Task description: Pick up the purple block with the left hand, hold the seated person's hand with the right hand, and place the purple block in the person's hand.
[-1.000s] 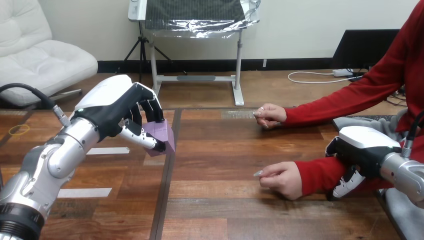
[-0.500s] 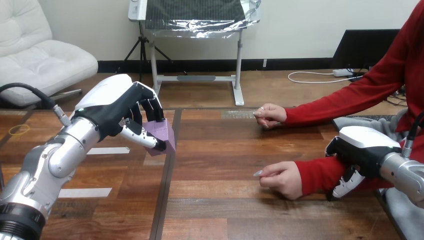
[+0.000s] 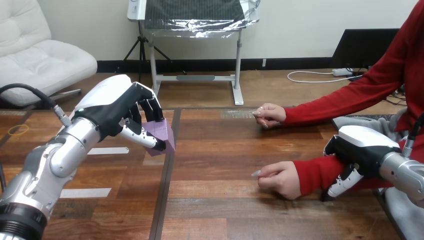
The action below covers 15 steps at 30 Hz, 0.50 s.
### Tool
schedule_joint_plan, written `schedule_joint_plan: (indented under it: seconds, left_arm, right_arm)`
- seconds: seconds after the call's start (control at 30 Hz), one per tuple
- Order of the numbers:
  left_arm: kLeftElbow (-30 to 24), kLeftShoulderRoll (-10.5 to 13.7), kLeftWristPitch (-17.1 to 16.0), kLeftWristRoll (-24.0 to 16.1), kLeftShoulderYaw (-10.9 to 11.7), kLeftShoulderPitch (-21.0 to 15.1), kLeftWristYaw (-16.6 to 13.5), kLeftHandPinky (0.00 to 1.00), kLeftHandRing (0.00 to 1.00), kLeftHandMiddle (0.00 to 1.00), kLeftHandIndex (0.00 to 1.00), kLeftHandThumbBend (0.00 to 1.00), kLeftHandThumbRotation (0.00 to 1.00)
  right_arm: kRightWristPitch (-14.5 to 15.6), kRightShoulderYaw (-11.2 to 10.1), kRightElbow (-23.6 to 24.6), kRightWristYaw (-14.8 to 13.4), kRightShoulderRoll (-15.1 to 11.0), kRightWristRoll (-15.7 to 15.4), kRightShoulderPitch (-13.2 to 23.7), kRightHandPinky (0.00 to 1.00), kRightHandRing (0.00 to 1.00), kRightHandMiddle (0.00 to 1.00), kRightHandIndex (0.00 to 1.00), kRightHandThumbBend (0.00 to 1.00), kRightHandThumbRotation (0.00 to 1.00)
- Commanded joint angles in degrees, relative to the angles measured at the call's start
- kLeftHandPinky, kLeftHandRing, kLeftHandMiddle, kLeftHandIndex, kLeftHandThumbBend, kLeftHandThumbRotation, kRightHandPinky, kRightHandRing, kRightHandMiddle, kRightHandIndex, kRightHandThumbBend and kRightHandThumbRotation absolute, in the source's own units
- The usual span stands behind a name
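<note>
My left hand [image 3: 117, 112] is raised above the table's left half, fingers and thumb curled round the purple block [image 3: 163, 138], which sits tilted in the grasp. The person's nearer hand [image 3: 279, 179] rests loosely closed on the table at centre right. Its red sleeve [image 3: 315, 172] runs off to the right. My right hand [image 3: 361, 150] sits against that forearm, and its fingers [image 3: 341, 184] and thumb close round the sleeve from both sides. The person's farther hand [image 3: 270, 115] lies on the table further back.
Two white tape strips [image 3: 107, 150] [image 3: 84, 192] lie on the table's left part, and a yellow band [image 3: 19, 130] lies at the far left. A dark seam [image 3: 165, 180] runs front to back between my left hand and the person's nearer hand.
My right hand has shifted slightly left along the person's forearm and its fingers have closed a little. The left hand with the block has barely moved.
</note>
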<state>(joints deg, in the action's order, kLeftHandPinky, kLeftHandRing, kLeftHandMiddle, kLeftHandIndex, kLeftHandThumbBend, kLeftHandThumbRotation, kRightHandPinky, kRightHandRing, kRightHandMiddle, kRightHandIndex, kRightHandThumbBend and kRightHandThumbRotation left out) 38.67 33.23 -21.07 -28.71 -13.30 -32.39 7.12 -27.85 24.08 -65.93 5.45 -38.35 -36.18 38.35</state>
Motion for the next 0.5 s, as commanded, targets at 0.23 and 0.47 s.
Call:
schedule_joint_plan:
  seconds: [0.23,0.47]
  left_arm:
    - [-1.1,-2.2,1.5,2.7,1.6,-4.3,-0.5,0.4,0.43,0.47,0.46,0.6,0.0]
    - [0.1,-4.0,1.9,2.7,1.1,-5.3,-1.3,0.39,0.43,0.47,0.46,0.6,0.0]
  right_arm:
    - [-2.4,-2.9,2.7,0.4,0.2,3.6,3.6,0.25,0.27,0.32,0.33,0.85,0.26]
    - [-3.1,-4.3,4.0,1.3,0.3,5.5,3.9,0.25,0.26,0.31,0.32,0.87,0.26]
